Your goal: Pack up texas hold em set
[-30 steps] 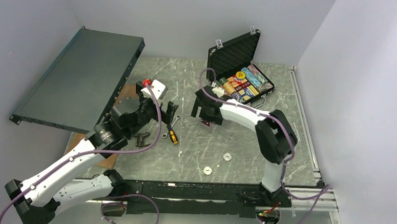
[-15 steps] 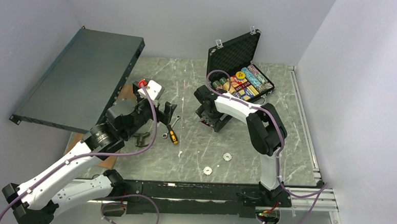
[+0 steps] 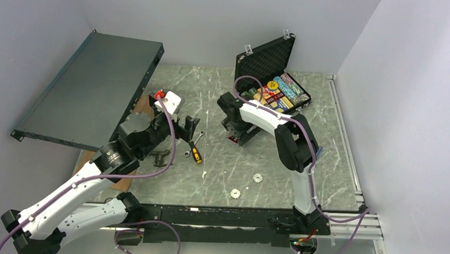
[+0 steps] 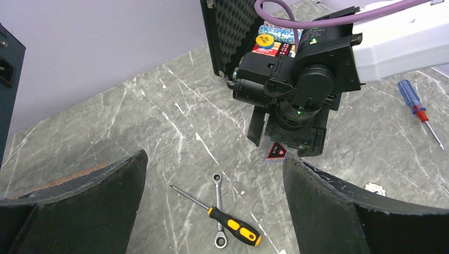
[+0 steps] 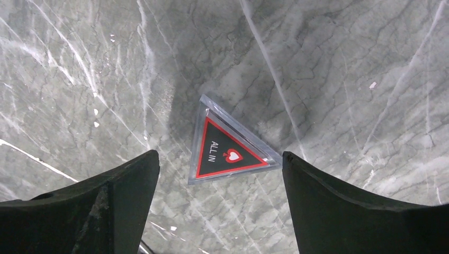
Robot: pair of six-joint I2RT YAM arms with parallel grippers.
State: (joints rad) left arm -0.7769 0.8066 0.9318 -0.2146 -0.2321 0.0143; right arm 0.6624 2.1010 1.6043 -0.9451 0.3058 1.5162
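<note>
The right jaws stand wide open and empty, the triangular ALL IN marker lying on the surface between them; the left jaws gape empty too.

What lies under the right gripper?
A clear triangular "ALL IN" token lies flat on the table, between the open fingers of the right gripper. From above, the gripper hides most of it.

The triangular marker is black with red edging, the table grey veined white
</note>
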